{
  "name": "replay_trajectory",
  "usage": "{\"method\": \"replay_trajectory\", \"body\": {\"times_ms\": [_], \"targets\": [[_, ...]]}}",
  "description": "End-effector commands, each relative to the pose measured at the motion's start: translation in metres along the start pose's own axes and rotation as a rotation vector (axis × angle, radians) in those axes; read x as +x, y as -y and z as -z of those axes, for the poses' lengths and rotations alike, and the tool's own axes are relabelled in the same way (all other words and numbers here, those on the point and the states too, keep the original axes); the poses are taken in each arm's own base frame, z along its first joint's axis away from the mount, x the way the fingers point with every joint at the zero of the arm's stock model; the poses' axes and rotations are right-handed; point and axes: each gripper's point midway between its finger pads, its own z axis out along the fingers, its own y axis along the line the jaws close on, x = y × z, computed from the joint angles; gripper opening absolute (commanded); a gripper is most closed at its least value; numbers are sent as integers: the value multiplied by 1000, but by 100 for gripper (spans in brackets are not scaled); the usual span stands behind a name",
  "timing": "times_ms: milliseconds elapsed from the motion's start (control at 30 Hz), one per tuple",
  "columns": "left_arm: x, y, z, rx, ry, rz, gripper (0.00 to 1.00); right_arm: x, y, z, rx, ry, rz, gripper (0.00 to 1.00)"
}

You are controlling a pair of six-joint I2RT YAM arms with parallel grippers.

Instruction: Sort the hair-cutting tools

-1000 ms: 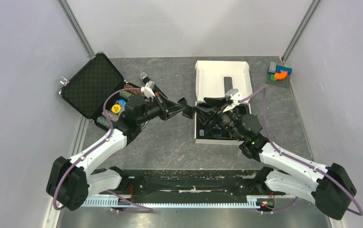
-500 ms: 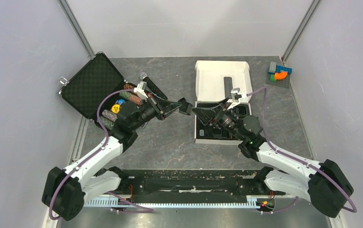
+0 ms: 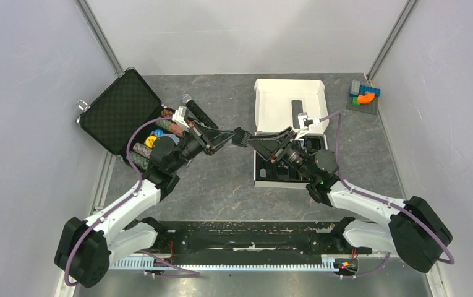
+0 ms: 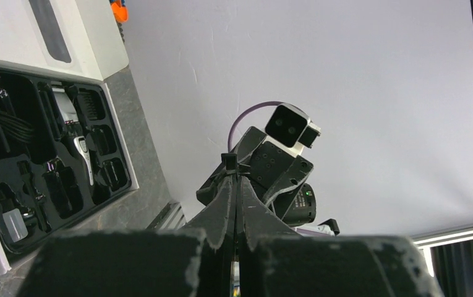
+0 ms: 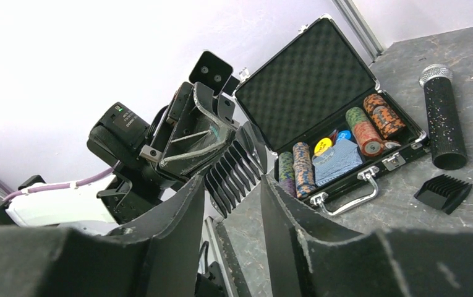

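Left fingers [image 5: 191, 143] on toothed black comb [image 5: 232, 168]

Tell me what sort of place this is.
Most likely a robot test cell in a lab. Plain grey walls box in a table with a left arm and a right arm bolted at its near edge, and unrelated props sit together: a poker chip case, a microphone, a clipper kit box.
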Motion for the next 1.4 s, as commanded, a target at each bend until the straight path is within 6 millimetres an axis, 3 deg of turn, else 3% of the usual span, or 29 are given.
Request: {"method": "replay_trajectory", "body": {"times_ms": [0, 200, 400, 567, 600, 767, 900, 1100, 1233, 1367], "targets": [[-5, 25, 3, 95, 28, -8, 2, -13, -22, -7, -96, 32, -26, 38], [-5, 27, 4, 107, 29, -18, 2, -16, -28, -11, -134, 38, -48, 24], [-4, 25, 4, 104, 30, -28, 3, -22, -28, -9, -146, 49, -39, 4], [-6, 10, 4, 33, 42, -94, 21, -31, -17, 0, -120, 52, -16, 0], [-7, 3, 5, 5, 49, -119, 29, -31, -13, 2, -107, 40, -12, 0], [-14, -21, 11, -127, 70, -232, 39, -30, 19, 19, -21, -49, 9, 0], [-26, -39, 19, -288, 53, -369, 43, -30, 62, 43, 137, -177, 62, 0], [-52, -70, 41, -565, -10, -531, 54, -48, 121, 106, 411, -285, 115, 0], [-69, -83, 55, -686, -64, -627, 69, -51, 163, 156, 631, -376, 102, 0], [-86, -92, 72, -806, -84, -730, 85, -49, 189, 187, 768, -424, 90, 0]]}}
